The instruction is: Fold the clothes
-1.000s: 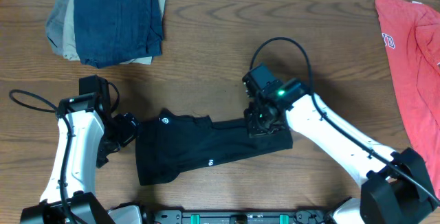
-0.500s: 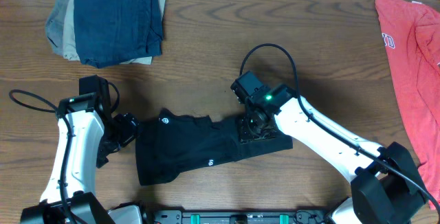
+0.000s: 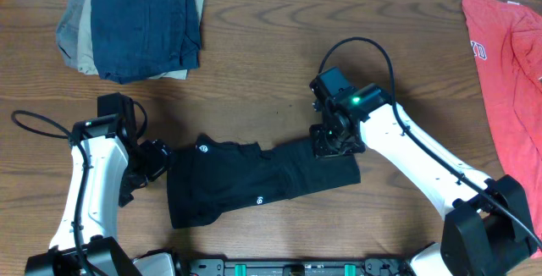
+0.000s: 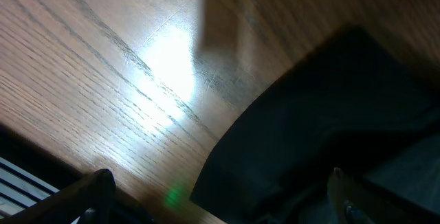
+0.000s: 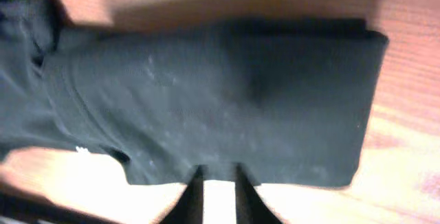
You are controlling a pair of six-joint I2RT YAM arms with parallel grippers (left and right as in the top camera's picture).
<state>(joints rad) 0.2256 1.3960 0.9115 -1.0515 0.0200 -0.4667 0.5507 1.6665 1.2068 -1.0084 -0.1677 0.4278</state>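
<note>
The clothes, a black T-shirt (image 3: pixel 246 183) with small white round logos (image 3: pixel 203 148), lie bunched in a long strip across the table's front middle. My right gripper (image 3: pixel 334 143) sits at the strip's upper right edge. In the right wrist view its narrow fingers (image 5: pixel 194 189) stand close together, tips empty above the black T-shirt (image 5: pixel 220 93). My left gripper (image 3: pixel 154 159) rests at the strip's left end. It is wide open in the left wrist view (image 4: pixel 220 196), a corner of the black T-shirt (image 4: pixel 330 100) lying between its fingers.
A stack of folded dark blue, tan and grey garments (image 3: pixel 135 26) sits at the back left. A red T-shirt (image 3: pixel 508 81) is spread along the right edge. Bare wood table (image 3: pixel 271 56) lies behind the black shirt.
My right gripper swung left over the shirt, then back right to the upper right edge, and its fingers are shut again. The left arm has not moved.
</note>
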